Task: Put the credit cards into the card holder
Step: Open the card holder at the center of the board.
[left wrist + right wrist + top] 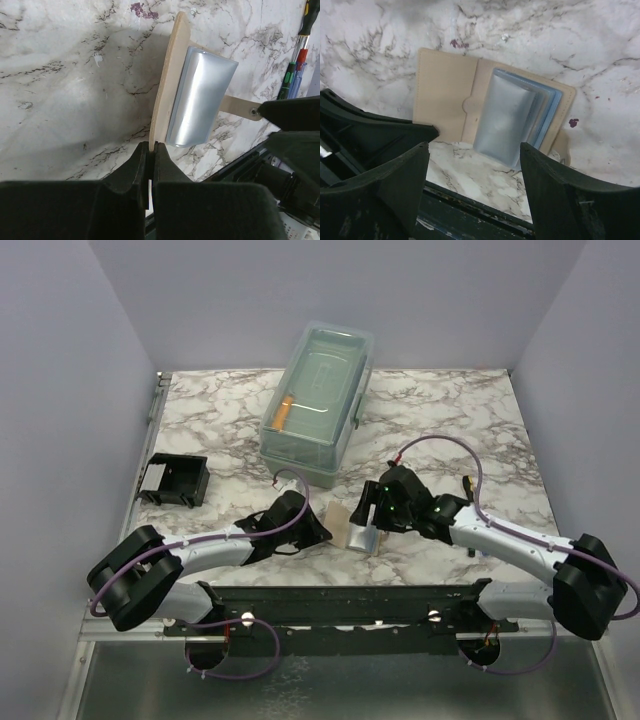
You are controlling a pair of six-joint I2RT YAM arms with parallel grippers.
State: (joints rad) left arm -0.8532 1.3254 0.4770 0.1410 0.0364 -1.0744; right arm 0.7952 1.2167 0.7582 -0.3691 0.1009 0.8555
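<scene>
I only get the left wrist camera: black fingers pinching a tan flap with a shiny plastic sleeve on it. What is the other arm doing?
Observer: The right gripper is open, jaws wide, holding nothing, facing the silvery plastic sleeve.
Operator: Is that the only sleeve?
Observer: No. The right wrist view shows more plastic sleeves behind it.
Operator: Anything else around?
Observer: From above, a black rack stands off to the left, well apart from the tan wallet.
</scene>
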